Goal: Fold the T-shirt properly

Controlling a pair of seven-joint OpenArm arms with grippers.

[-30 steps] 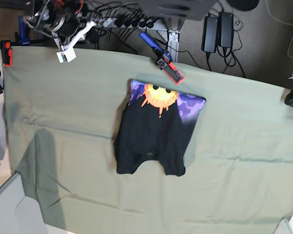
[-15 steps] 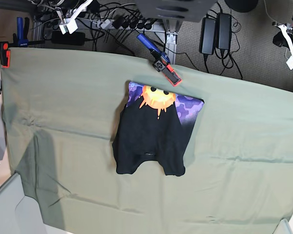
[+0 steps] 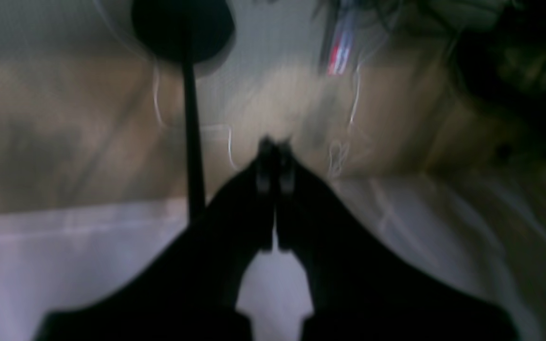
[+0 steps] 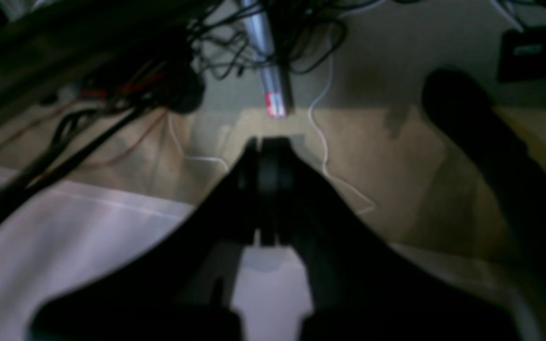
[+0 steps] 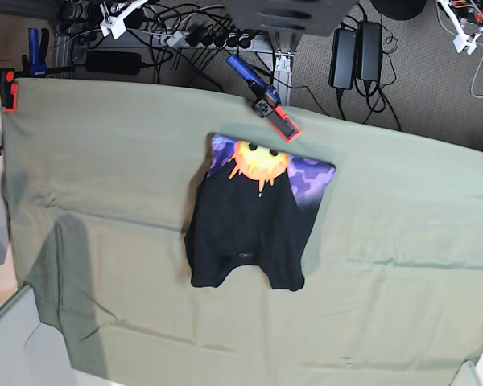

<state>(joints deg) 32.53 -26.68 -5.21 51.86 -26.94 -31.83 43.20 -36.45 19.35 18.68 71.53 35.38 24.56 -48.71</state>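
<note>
One black short-sleeved cotton T-shirt (image 5: pixel 249 233) lies folded into a compact packet near the middle of the one pale green cloth (image 5: pixel 402 241) that covers the table, its upper band showing an orange-yellow sun face on purple-blue print and its lower part plain black with two rounded lobes at the near edge. Two clamps show along the far side of the cloth: a blue-handled clamp with red-orange jaws (image 5: pixel 266 98) just beyond the shirt's printed edge, and a second red and blue clamp (image 5: pixel 20 76) at the far left corner. Two black power bricks (image 5: pixel 357 52) sit side by side on the grey carpet beyond the table, among a tangle of dark cables. Two grippers appear, one per wrist view, both blurred. The left gripper (image 3: pixel 273 161) is pressed closed with its dark fingers (image 3: pixel 261 177) meeting and nothing between them, over tan floor and a pale surface. The right gripper (image 4: pixel 266 161) is likewise clenched with nothing in it, pointed at tan floor, cables and a silver pole with a red tip. In the base view only white arm parts show at the far top corners, so the shirt lies well apart from both grippers, touched by neither, on the cloth between the two arms' sides
</note>
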